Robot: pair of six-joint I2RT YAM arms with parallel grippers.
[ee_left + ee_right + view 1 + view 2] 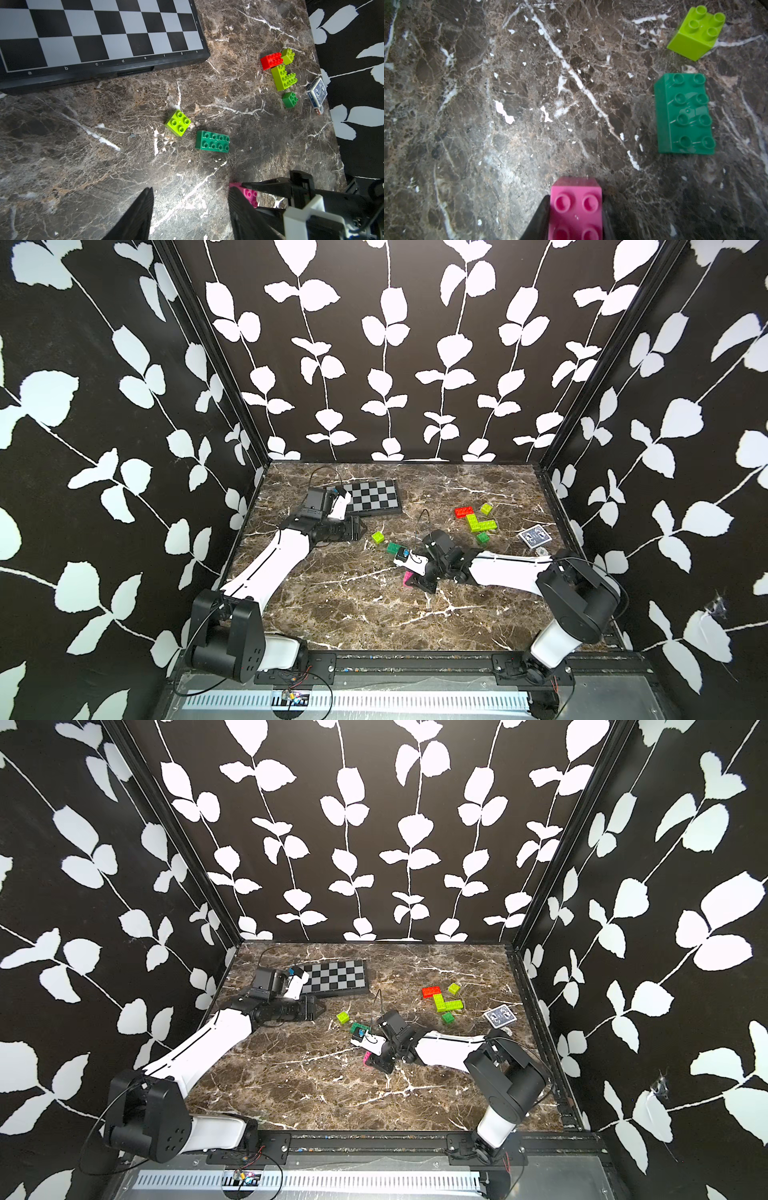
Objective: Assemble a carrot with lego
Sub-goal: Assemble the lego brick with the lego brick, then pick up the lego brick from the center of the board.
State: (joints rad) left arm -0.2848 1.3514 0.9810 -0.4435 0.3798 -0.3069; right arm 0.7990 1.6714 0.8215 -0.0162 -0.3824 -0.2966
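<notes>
While our right pincer is clamped on the pink studded plastic brick, left pincer hangs w/ tips apart over brown marble surface.

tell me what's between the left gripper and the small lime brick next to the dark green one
Nothing: in the left wrist view only bare marble table lies between the open left gripper and the small lime brick.

On the worktop the chessboard lies back left, the lego cluster to the right with a card deck beyond, and a square brick just beside a long brick between.
</notes>
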